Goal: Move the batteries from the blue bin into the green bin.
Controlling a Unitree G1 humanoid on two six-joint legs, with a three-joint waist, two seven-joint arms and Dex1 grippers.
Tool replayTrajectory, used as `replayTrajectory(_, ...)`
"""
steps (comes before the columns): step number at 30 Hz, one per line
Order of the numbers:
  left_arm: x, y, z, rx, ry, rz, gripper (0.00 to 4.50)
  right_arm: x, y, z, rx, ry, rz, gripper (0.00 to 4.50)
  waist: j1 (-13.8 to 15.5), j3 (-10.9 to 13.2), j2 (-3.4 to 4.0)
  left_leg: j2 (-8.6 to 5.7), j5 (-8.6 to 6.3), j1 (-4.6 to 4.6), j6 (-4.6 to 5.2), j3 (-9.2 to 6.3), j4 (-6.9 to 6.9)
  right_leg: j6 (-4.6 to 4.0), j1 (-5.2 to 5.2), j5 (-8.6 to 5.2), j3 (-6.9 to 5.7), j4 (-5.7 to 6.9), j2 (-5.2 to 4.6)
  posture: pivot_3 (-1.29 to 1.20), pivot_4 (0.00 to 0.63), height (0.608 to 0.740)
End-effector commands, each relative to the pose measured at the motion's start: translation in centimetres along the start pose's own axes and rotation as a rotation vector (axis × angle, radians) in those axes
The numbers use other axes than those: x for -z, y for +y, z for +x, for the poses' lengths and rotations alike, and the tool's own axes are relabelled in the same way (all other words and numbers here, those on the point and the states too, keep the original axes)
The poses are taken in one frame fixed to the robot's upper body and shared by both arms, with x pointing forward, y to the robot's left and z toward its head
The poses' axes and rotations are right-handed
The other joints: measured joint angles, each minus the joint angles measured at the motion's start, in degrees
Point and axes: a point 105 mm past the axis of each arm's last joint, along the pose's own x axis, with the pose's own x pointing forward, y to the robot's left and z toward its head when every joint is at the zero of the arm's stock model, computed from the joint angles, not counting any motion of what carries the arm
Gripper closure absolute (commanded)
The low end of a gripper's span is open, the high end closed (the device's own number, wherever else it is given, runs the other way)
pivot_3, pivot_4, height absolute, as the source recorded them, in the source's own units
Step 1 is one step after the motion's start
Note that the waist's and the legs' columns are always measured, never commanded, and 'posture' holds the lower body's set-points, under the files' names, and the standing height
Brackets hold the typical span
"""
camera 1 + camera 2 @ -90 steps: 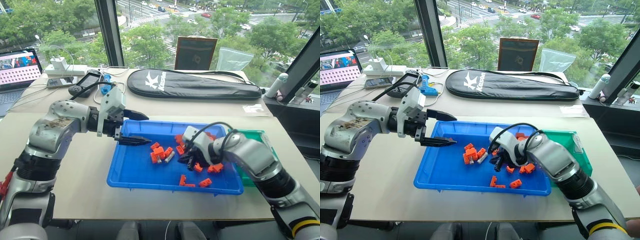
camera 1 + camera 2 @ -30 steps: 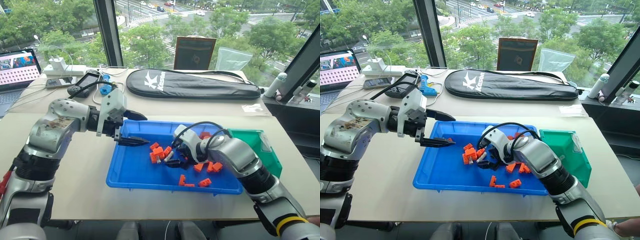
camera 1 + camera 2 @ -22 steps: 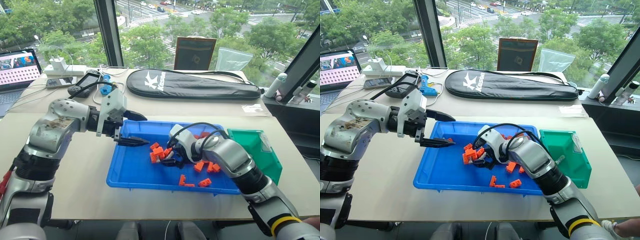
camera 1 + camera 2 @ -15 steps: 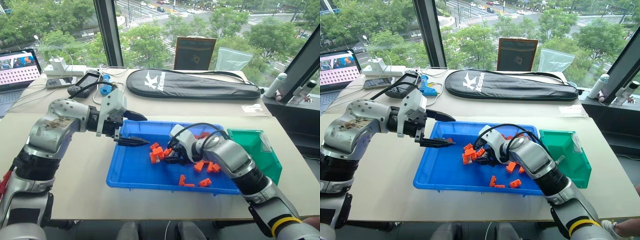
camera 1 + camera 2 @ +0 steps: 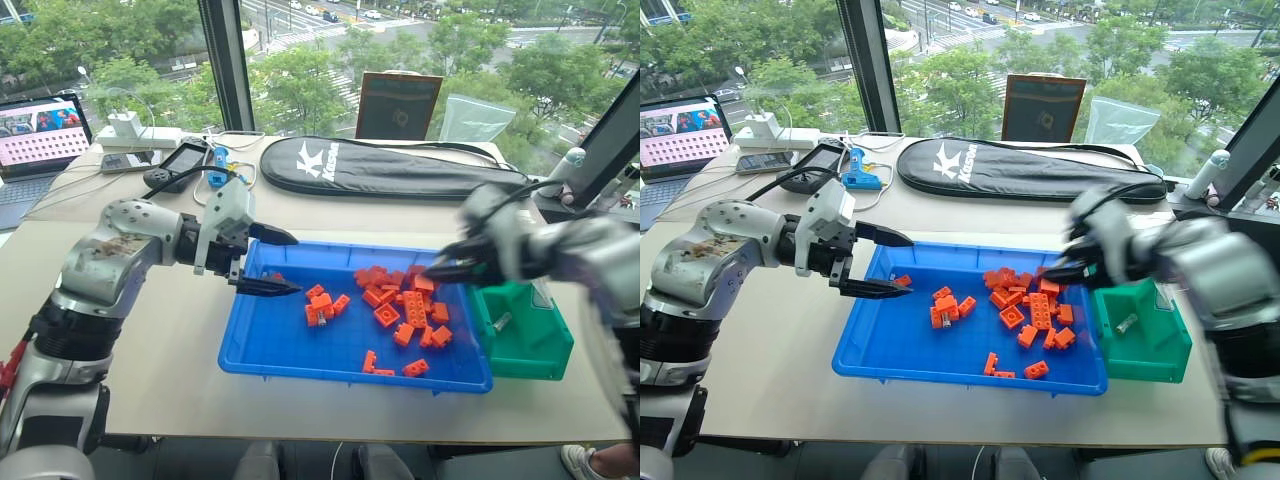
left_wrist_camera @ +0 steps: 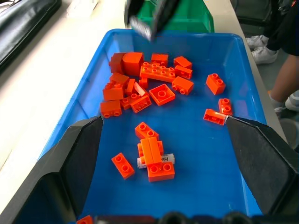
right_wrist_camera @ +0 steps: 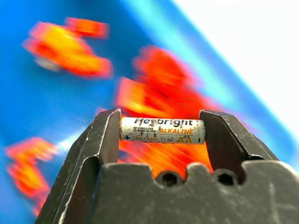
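Now the right gripper [image 7: 161,133] clamps an AA alkaline battery [image 7: 162,130] end to end between its two fingers, with the blue bin [image 5: 300,345] and its orange toy bricks [image 5: 405,305] below it and the green bin [image 5: 530,340] just beside it, holding one battery [image 5: 500,321]. The left gripper [image 5: 272,262] hovers spread open over the blue bin's opposite end, another battery [image 6: 156,160] lying ahead of it among bricks.

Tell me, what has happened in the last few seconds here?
The right hand was down among the orange bricks in the blue bin. It closed on a battery, lifted it and swung right toward the green bin, where another battery already lies. The bricks it worked among barely moved. The left hand stayed open over the blue bin's left end.
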Motion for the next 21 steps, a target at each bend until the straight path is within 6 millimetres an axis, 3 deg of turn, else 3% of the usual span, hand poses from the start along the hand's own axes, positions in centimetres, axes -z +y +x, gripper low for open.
replayTrajectory(1,-1.3,0.2,0.2,0.008,-0.041,0.04,0.0,1.8,-1.5,-0.9,0.019,0.016,-0.003,2.0,-0.6,0.0,-0.01,0.03,-0.01,0.01,0.01,-0.01,-0.01,0.0,0.02,0.0,0.0,-0.02,0.04,0.0,0.15,0.733)
replayTrajectory(6,-1.4,0.3,1.1,0.02,-0.056,0.042,0.0,3.7,0.3,0.7,-0.095,0.019,0.055,2.0,-1.8,0.0,0.01,0.04,0.0,0.05,0.02,0.02,0.0,0.0,-0.03,0.0,0.11,0.12,0.07,0.0,0.15,0.733)
replayTrajectory(9,-1.6,0.5,1.1,0.0,-0.07,0.07,0.0,5.2,0.7,1.2,-0.089,0.086,-0.026,2.0,-1.8,0.0,0.04,0.01,0.0,0.05,0.01,-0.01,0.0,0.01,-0.03,0.0,0.11,0.21,0.06,0.0,0.15,0.733)
replayTrajectory(11,-1.7,0.7,1.0,-0.02,-0.081,0.068,0.0,6.1,0.4,1.3,-0.068,0.125,-0.065,0.99,-1.7,0.0,0.04,0.0,0.0,0.05,0.01,-0.01,0.0,0.02,-0.01,0.0,0.1,0.18,0.04,0.0,0.15,0.733)
replayTrajectory(14,-1.7,0.6,0.8,-0.025,-0.083,0.073,0.0,6.1,0.3,0.9,-0.064,0.129,-0.087,0.06,-1.6,0.0,0.04,-0.02,0.0,0.05,0.01,0.0,0.01,0.03,-0.01,-0.01,0.11,0.14,0.02,0.0,0.15,0.733)
replayTrajectory(18,-1.5,1.4,0.4,-0.094,-0.077,0.058,0.0,5.0,-0.8,-0.2,0.002,0.126,-0.172,0.06,-1.5,0.0,0.07,-0.02,0.0,0.05,0.01,0.0,0.0,0.03,-0.02,-0.01,0.11,0.17,0.03,0.0,0.15,0.733)
replayTrajectory(21,-1.2,2.5,-0.1,-0.181,-0.059,0.08,0.0,0.1,-1.3,-0.4,0.079,-0.072,-0.328,0.06,-1.8,0.1,0.1,-0.01,0.0,0.08,0.01,0.01,0.01,0.03,-0.02,-0.01,0.11,0.17,0.03,0.0,0.15,0.733)
